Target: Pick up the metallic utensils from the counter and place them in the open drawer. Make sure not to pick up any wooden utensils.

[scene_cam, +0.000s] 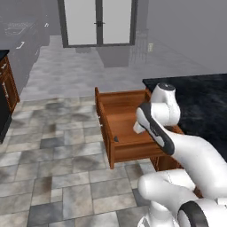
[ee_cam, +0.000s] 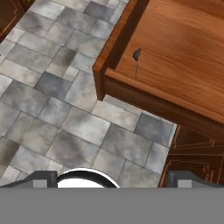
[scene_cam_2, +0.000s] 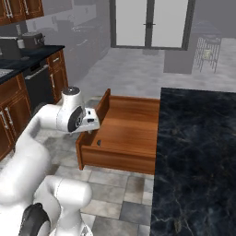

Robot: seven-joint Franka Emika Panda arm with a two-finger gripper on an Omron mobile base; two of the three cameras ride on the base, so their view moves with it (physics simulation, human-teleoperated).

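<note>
The open drawer (scene_cam: 126, 117) (scene_cam_2: 131, 124) (ee_cam: 183, 48) juts from the island over the tiled floor. The thin metal spoon (ee_cam: 136, 59) lies on the drawer floor in its near corner, a small dark speck from the base cameras (scene_cam: 116, 138) (scene_cam_2: 98, 143). My gripper (ee_cam: 113, 177) (scene_cam_2: 93, 125) hangs above the floor just outside that corner, open, its fingertips (ee_cam: 41, 177) wide apart with nothing between them. The black stone counter (scene_cam: 204, 102) (scene_cam_2: 198, 152) runs beside the drawer. The table knife and the wooden spoons are out of view.
Grey floor tiles (ee_cam: 65, 109) spread below the hand. Wall cabinets with a black top (scene_cam_2: 27, 60) stand to the left. Glass double doors (scene_cam_2: 150, 23) close the far end. A wire rack (scene_cam_2: 207, 53) stands near them.
</note>
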